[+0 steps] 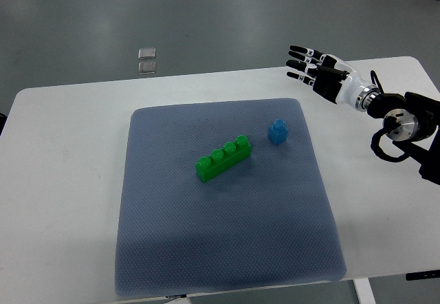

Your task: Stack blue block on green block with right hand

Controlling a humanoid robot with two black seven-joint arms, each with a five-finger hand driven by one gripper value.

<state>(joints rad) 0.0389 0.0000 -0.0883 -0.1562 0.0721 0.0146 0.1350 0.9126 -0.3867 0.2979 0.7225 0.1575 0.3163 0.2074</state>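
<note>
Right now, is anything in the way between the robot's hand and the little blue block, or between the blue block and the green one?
Nothing visible. The right hand, fingers spread, hovers up right of the blue block with only bare table and mat between. The green block lies just left, only mat between.

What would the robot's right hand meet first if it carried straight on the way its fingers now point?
The right hand is open, fingers pointing toward the picture's left, over the white table's far edge. That line passes beyond the blue block and green block, so the way looks free, though the hand's height is unclear.
</note>
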